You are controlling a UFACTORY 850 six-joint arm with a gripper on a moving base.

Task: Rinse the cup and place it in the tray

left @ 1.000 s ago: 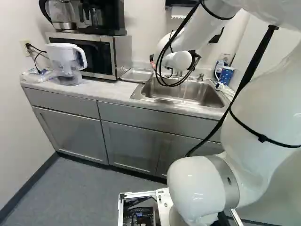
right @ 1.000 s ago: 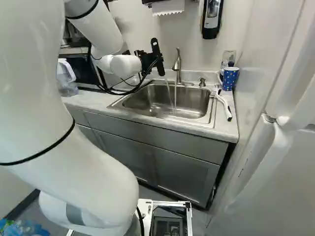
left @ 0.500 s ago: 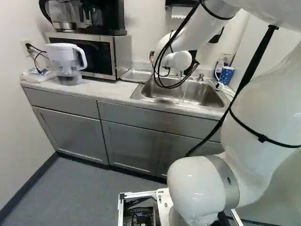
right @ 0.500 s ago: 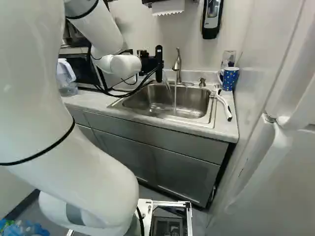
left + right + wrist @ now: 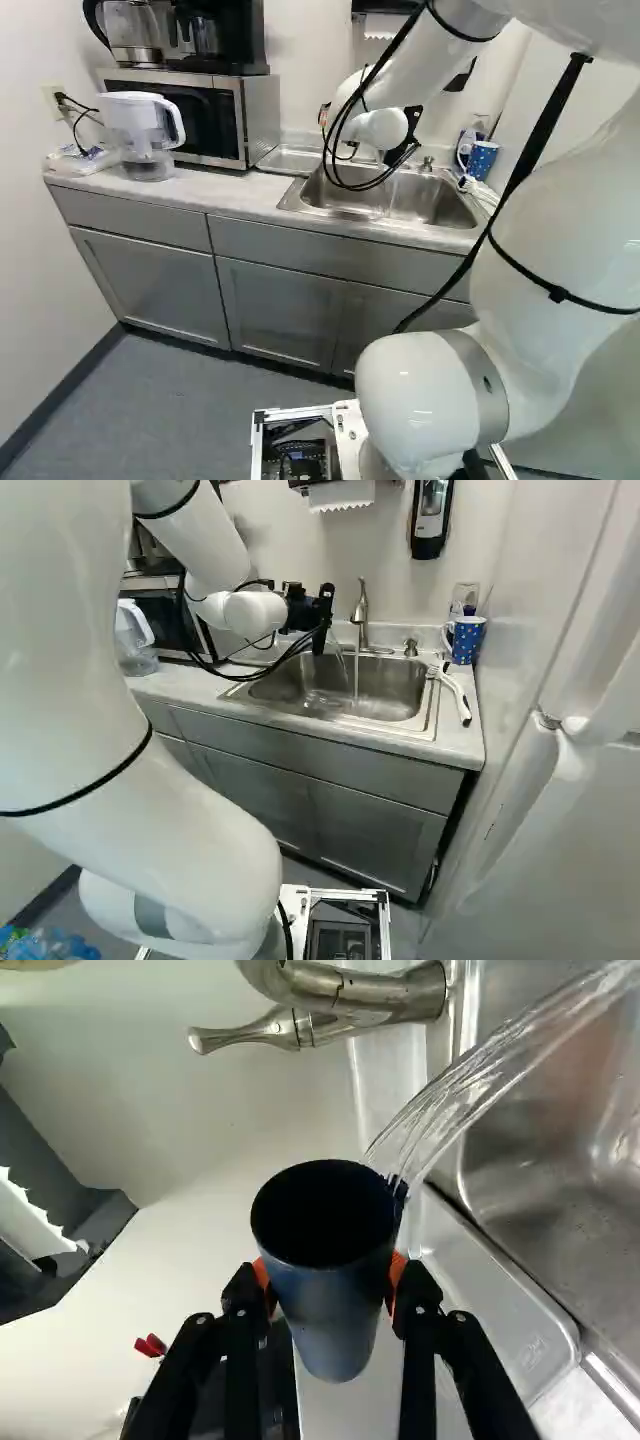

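Gripper (image 5: pixel 322 620), black, two fingers with orange pads: clenched on the cup, one pad to each side, at the end of the white arm (image 5: pixel 190 540), held above the left part of the sink (image 5: pixel 395 685).

Cup (image 5: pixel 335 1310), one, dark blue: gripped off the counter, over the sink's left side, tilted, mouth turned toward the wrist camera. A clear stream of water (image 5: pixel 500 1070) leaves its rim and arcs down into the sink.

Tray (image 5: pixel 288 160), metal, shallow: flat on the counter, just beside the sink at its left.

Faucet (image 5: pixel 362 610), metal, with lever: at the sink's rear edge; a thin straight stream falls from it into the sink. Small metal fitting (image 5: pixel 411 647): sink's rear edge, right of centre.

Mug (image 5: pixel 468 640), blue with white spots, white handle: upright on the counter, beyond the sink's right rear corner. Clear container (image 5: pixel 466 595): behind it.

Brush (image 5: pixel 457 695), white with black parts: lying just right of the sink.

Microwave (image 5: pixel 255 115), silver and black: left of the sink, past the tray; coffee maker (image 5: pixel 232 40) on top.

Pitcher (image 5: pixel 135 125), white and clear: well left of the sink.

Soap dispenser (image 5: pixel 430 520), black and grey: on the wall above the sink's right side.
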